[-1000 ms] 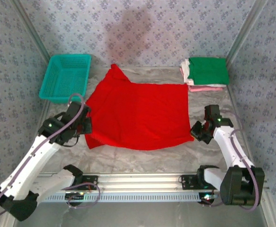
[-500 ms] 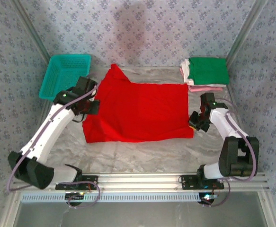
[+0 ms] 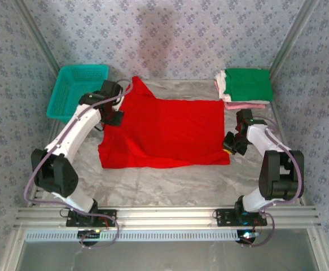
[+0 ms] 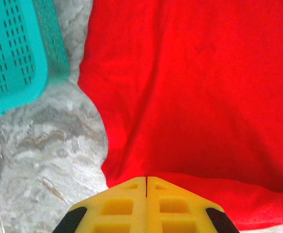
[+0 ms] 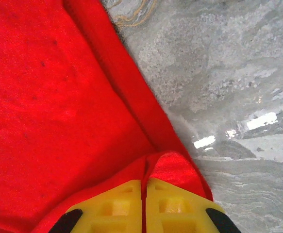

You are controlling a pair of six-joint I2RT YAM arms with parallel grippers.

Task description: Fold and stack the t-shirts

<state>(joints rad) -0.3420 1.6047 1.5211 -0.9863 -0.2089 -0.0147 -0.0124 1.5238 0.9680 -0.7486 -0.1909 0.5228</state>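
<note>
Left gripper (image 3: 117, 117) sits over the far-left part of the red t-shirt (image 3: 164, 130), just inboard of the teal basket (image 3: 82, 69); in the left wrist view its yellow fingers (image 4: 117, 206) are pressed together with no gap at the seam, and the red cloth seen past the tips lies on the table well below, so they are closed on nothing. Right gripper (image 3: 230, 148) is at the shirt's near-right corner; in the right wrist view its fingers (image 5: 175, 208) are closed on a small bulge of red cloth, with a red line showing down the seam between them.

Red t-shirt lies spread flat mid-table on the grey marbled table (image 3: 170, 186); roughly rectangular; one sleeve or corner sticks out toward the back wall at far left; a doubled layer shows along the near edge; right side edge is folded into a narrow band, seen from the right wrist.

Other shirts are stacked in the far-right corner, well apart from the left arm and near the right one; green t-shirt (image 3: 248, 83) on top, white t-shirt (image 3: 221, 84) showing at the left edge, pink t-shirt (image 3: 243, 105) at the bottom. Basket sits in the far-left corner, apart from the red cloth.
</note>
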